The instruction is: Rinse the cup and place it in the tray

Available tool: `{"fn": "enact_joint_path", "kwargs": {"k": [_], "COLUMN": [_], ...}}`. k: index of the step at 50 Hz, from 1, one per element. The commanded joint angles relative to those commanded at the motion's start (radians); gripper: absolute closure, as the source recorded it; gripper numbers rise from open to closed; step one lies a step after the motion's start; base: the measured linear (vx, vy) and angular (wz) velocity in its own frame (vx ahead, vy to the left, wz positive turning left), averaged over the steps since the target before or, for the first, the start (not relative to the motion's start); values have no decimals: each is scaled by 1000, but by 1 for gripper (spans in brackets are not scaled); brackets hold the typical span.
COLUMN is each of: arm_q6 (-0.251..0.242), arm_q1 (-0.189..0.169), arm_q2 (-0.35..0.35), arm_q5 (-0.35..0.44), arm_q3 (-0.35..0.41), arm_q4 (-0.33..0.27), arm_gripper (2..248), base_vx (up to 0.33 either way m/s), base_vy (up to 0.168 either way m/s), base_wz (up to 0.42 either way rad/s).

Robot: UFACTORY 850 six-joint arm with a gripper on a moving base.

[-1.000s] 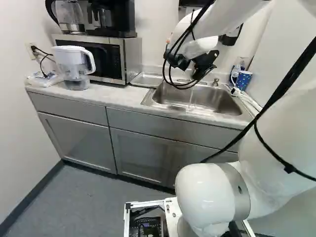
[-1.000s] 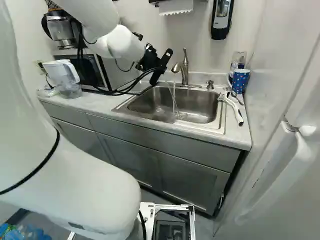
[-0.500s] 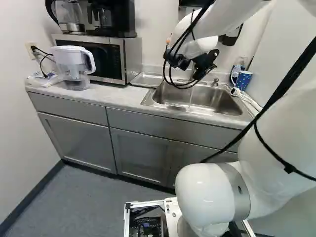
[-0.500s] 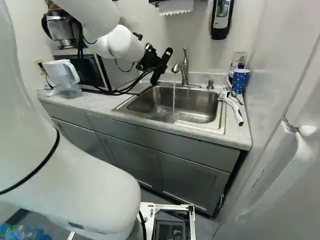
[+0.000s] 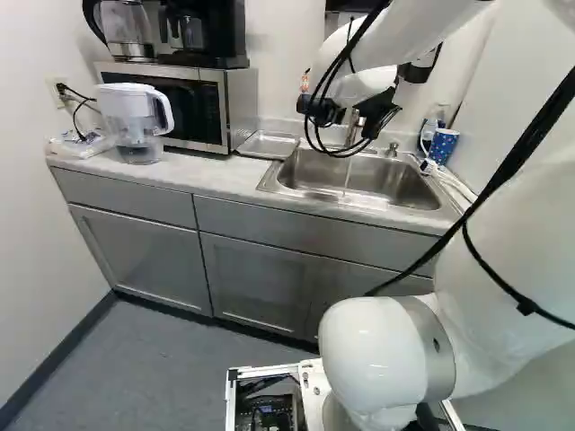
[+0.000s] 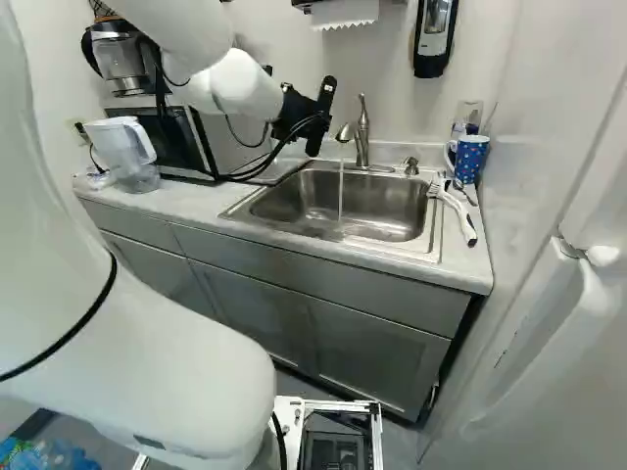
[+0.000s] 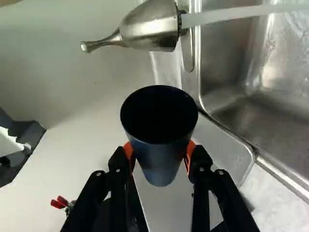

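Note:
My gripper (image 6: 315,119) hangs just left of the faucet in the right base view, above the sink's far left corner. Seen from the wrist, the gripper (image 7: 159,151) has its two orange pads pressed on opposite sides of a dark blue cup (image 7: 159,166), whose round mouth faces the camera. Water (image 6: 341,191) runs from the faucet (image 6: 362,137) into the steel sink (image 6: 382,201), clear of the cup. The metal tray (image 5: 268,145) lies on the counter left of the sink; part of the tray (image 7: 217,140) shows beyond the cup in the wrist view.
A microwave (image 5: 180,108) with coffee makers on top and a water pitcher (image 5: 137,121) stand left of the tray. Right of the sink are a blue dotted mug (image 6: 470,157) and a white-handled brush (image 6: 458,211). A soap dispenser (image 6: 434,39) hangs on the wall.
The wrist and gripper have turned and shifted slightly, most clearly in the last half second. The split, splashing water of a second ago is now one straight stream. The base has stayed put.

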Motion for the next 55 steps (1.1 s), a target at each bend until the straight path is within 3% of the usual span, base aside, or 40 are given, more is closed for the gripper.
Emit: {"fn": "enact_joint_path", "kwargs": {"k": [55], "arm_q6": [-578], "arm_q1": [0], "arm_q2": [0], "arm_q5": [0], "arm_q3": [0], "arm_q4": [0], "arm_gripper": [129], "base_vx": [0], "base_vy": [0], "base_wz": [0]}}
